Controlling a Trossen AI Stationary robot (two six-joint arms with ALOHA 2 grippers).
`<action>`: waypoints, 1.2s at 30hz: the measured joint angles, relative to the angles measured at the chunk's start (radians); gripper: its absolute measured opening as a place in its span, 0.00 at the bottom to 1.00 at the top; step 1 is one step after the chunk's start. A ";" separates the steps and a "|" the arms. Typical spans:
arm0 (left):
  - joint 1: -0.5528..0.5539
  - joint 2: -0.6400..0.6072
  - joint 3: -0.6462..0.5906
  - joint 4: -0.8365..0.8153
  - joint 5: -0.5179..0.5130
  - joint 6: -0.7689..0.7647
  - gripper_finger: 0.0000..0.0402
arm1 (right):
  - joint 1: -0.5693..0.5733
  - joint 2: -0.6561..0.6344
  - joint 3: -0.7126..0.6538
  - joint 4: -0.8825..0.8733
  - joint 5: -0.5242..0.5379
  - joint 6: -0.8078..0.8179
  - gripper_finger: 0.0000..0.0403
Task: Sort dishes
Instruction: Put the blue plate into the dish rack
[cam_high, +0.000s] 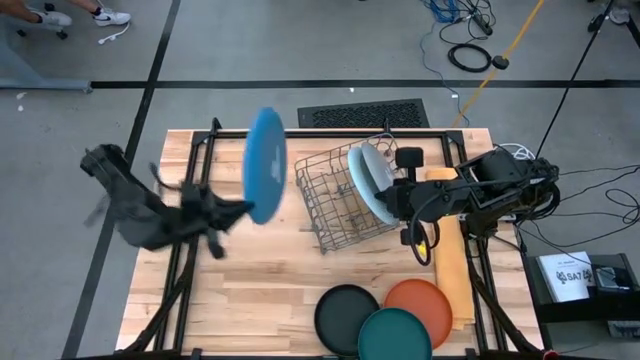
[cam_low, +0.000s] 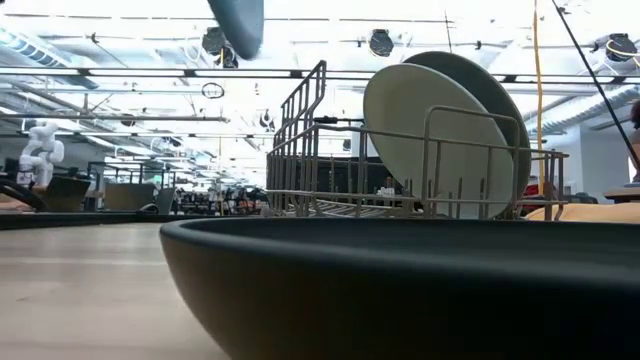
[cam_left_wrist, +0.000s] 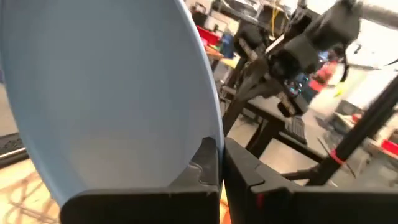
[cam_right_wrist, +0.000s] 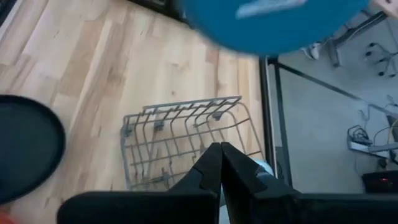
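The left gripper (cam_high: 243, 210) has its jaws clamped on the rim of the medium blue round plate (cam_high: 266, 164), held on edge above the tabletop (cam_high: 260, 290), probably so it can slot into the wire dish rack (cam_high: 340, 205). The pale blue large plate (cam_high: 368, 186) and what looks like the grey large plate (cam_low: 495, 100) already stand there. The right gripper (cam_right_wrist: 219, 163) waits by the rack, jaws together, empty. The black small plate (cam_high: 345, 315), dark teal small plate (cam_high: 395, 335) and orange small plate (cam_high: 422, 300) lie at the front edge.

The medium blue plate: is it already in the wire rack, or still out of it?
Out. The medium blue plate is held in the air on edge by the left pincer, beside the wire rack, not inside.
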 joint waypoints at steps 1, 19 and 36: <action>0.014 0.017 -0.041 0.094 0.000 0.026 0.00 | 0.000 -0.003 0.000 0.004 0.002 -0.002 0.00; 0.282 0.403 -0.336 1.228 0.186 -0.009 0.00 | 0.016 -0.013 0.001 -0.058 0.000 0.011 0.00; 0.596 0.673 -0.169 1.394 0.629 -0.147 0.00 | 0.085 -0.013 0.001 -0.043 0.002 0.024 0.00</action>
